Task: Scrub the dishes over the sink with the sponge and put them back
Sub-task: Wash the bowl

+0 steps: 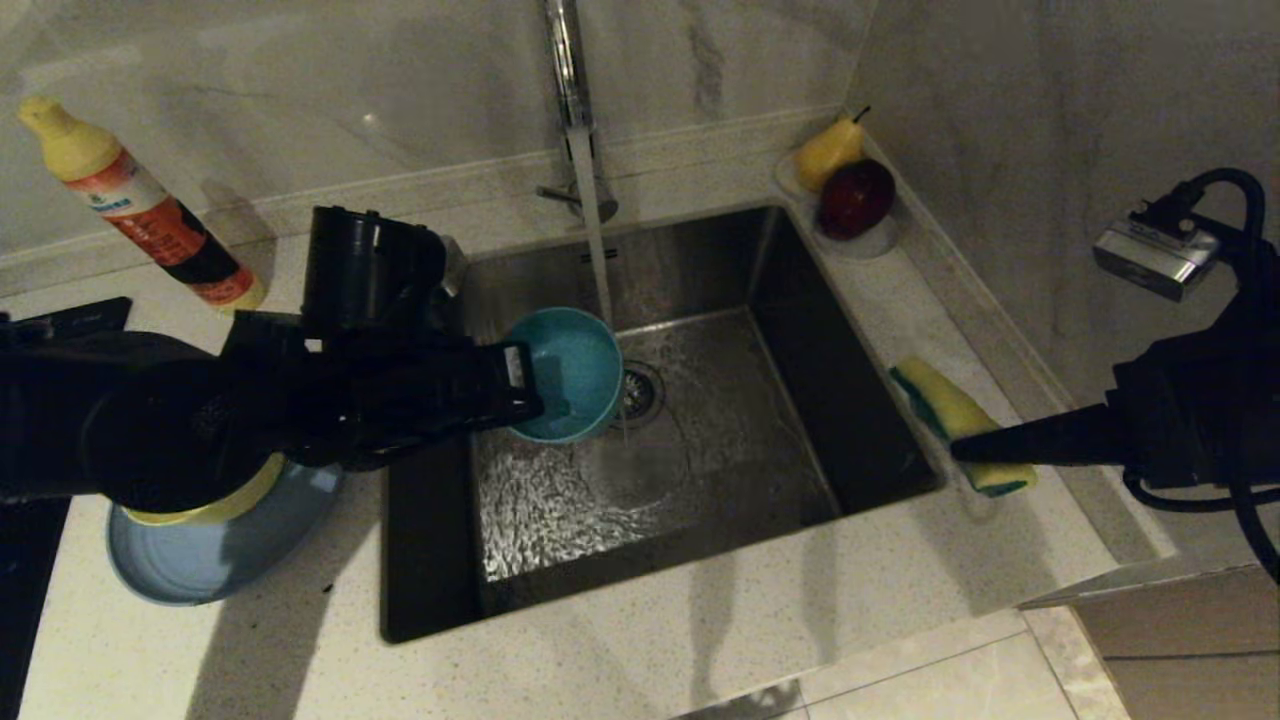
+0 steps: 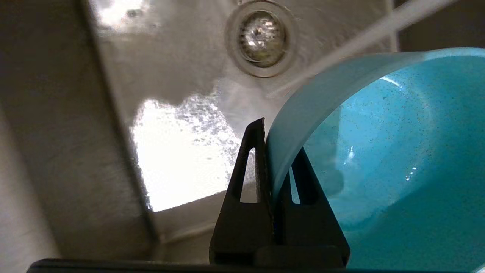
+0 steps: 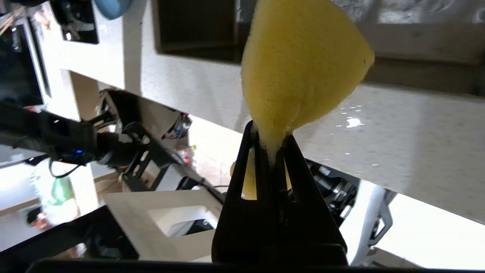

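Note:
My left gripper (image 1: 520, 385) is shut on the rim of the teal bowl (image 1: 565, 375), one finger inside and one outside. It holds the bowl tilted over the sink (image 1: 780, 300), beside the water running from the tap (image 1: 570, 80). In the left wrist view the bowl (image 2: 379, 163) fills the side next to the gripper (image 2: 278, 144), with the drain (image 2: 261, 38) beyond. My right gripper (image 1: 965, 450) is shut on the yellow sponge (image 1: 950, 410) above the counter at the sink's right edge; the sponge (image 3: 299, 64) bulges out past the gripper (image 3: 269, 132). The pale-yellow bowl (image 1: 215, 505) sits on the light-blue plate (image 1: 200, 565), partly under my left arm.
An orange-labelled bottle with a yellow cap (image 1: 140, 205) leans against the back wall at the left. A pear (image 1: 830, 150) and a red apple (image 1: 857, 197) lie on a white dish (image 1: 868, 243) at the sink's back right corner. A black hob (image 1: 60, 320) lies at the far left.

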